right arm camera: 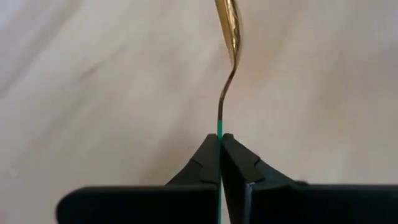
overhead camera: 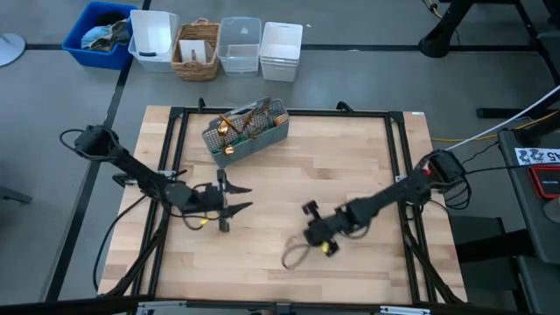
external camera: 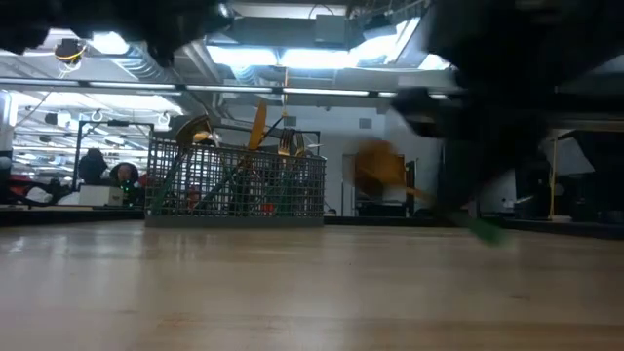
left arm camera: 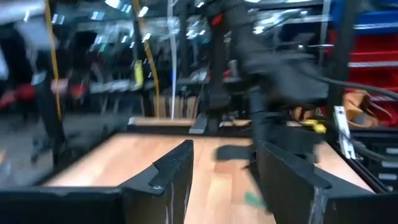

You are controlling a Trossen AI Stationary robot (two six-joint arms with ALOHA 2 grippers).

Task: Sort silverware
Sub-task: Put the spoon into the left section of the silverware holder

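Tabletop (overhead camera: 289, 175) spans frame centre. Mesh caddy (overhead camera: 248, 133), upper centre, holds silverware (overhead camera: 238, 121). Left end effector (overhead camera: 229, 199), centre left, is open, empty. Right end effector (right arm camera: 219, 155), lower centre, is clamped on a spoon (right arm camera: 227, 37) handle.

Gold-headed, teal-handled spoon (right arm camera: 227, 56) above bare wood; other silverware (overhead camera: 248, 120) upright in mesh caddy (overhead camera: 229, 144).

Several spoons (right arm camera: 227, 25), one mesh caddy (overhead camera: 248, 131), five bins (overhead camera: 219, 45) beyond the counter (overhead camera: 289, 201), two arms.
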